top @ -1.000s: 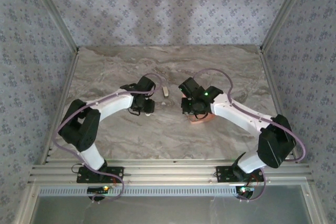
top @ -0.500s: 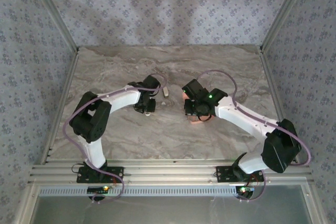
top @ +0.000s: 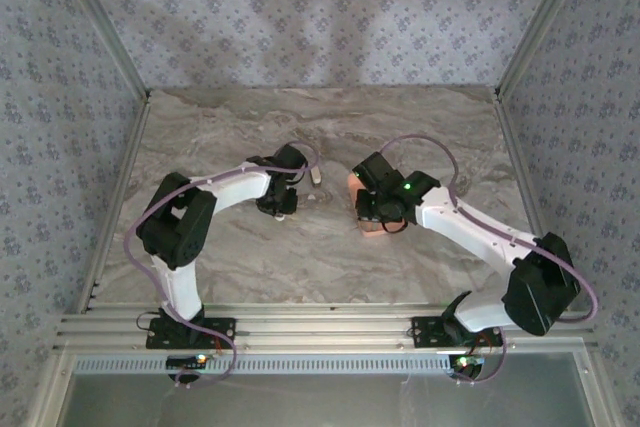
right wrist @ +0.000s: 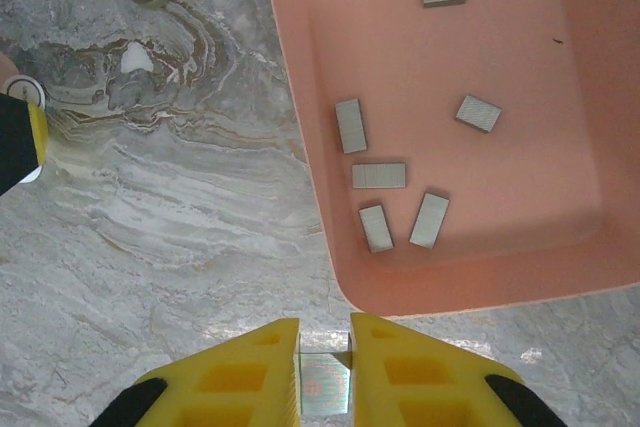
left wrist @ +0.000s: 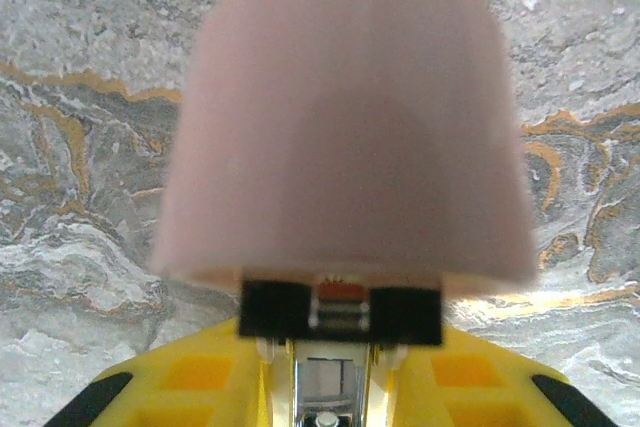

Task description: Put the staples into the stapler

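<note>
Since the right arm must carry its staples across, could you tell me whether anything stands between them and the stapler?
Nothing visible does. The right gripper holds the staples just off the tray corner, and only bare table lies between there and the stapler at the left gripper.

Right gripper [right wrist: 325, 332], pinching staples [right wrist: 325, 387], hangs at the tray's near corner. The tray [right wrist: 295, 77] wall blocks ahead-right, bare table [right wrist: 150, 197] ahead-left is open. Six loose strips [right wrist: 379, 175] dot the tray floor, gaps between them. Stapler [left wrist: 340, 127], clamped in left gripper [left wrist: 335, 347], blocks its front; marble either side is free.
</note>
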